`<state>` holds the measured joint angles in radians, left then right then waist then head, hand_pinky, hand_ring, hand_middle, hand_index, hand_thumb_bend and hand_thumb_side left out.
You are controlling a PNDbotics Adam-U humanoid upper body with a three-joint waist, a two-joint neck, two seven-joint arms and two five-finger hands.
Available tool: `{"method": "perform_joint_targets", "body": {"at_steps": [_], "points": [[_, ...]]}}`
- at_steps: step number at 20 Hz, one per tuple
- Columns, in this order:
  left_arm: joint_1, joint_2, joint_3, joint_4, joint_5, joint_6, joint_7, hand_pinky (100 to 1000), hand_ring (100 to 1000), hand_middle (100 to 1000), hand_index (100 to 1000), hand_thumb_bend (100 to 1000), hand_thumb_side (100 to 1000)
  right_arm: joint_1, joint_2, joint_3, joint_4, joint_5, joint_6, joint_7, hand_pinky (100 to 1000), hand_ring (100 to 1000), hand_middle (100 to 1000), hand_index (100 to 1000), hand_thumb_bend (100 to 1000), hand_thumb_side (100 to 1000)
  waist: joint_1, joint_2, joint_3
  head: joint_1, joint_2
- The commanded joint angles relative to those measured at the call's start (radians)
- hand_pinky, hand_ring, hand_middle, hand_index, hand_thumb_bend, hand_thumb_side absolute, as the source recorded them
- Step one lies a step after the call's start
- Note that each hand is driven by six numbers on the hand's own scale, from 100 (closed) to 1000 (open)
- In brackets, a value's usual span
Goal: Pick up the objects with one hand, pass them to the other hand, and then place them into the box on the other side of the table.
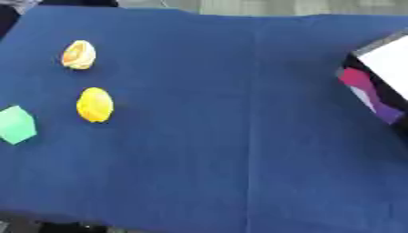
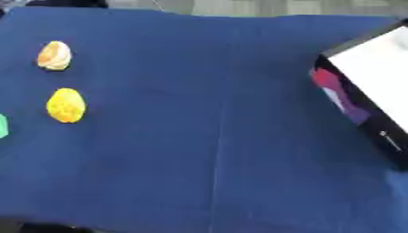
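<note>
Three small objects lie on the left part of the blue tablecloth (image 1: 231, 136). A yellow lemon-shaped object (image 1: 95, 104) sits in the middle left. Behind it lies a yellow and orange piece that looks like a cut fruit (image 1: 79, 55). A green angular block (image 1: 16, 124) rests at the left edge. The box (image 2: 370, 86), black-walled with a white inside and a red and purple print on its side, stands at the right edge. Neither hand shows in either view.
The cloth's far edge runs along the top, with pale floor behind it. The near edge of the table shows at the bottom left, with dark floor below it.
</note>
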<state>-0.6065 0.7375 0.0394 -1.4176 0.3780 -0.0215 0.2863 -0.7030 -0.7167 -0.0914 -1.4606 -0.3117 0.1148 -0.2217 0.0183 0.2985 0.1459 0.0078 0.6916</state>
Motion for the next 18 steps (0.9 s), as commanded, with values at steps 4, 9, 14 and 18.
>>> {"method": "perform_joint_targets", "body": {"at_steps": [4,9,14,18], "points": [[-0.01,0.038,0.013,-0.016,0.0,0.003,-0.002,768,752,826,872,779,538,-0.005,-0.026,-0.012,-0.02,0.01,0.003,0.001,810,809,773,905,538,308,0.005,-0.024,0.002,0.007,-0.012],[-0.011,0.038,0.011,-0.016,-0.002,0.006,-0.004,766,752,825,871,781,536,0.0,-0.026,-0.012,-0.024,0.011,0.004,0.003,809,807,772,905,538,307,0.003,-0.022,0.001,0.018,-0.011],[-0.007,0.052,0.002,-0.016,-0.021,0.035,-0.027,773,754,806,865,748,533,0.004,-0.028,-0.012,-0.025,0.01,0.005,0.003,809,804,772,906,538,308,0.003,-0.02,0.002,0.031,-0.006],[-0.022,0.131,-0.021,-0.029,-0.14,0.141,-0.175,799,776,791,847,770,449,0.015,-0.039,-0.011,-0.027,0.013,0.005,0.002,809,802,771,906,539,307,0.005,-0.023,0.003,0.038,-0.007]]}}
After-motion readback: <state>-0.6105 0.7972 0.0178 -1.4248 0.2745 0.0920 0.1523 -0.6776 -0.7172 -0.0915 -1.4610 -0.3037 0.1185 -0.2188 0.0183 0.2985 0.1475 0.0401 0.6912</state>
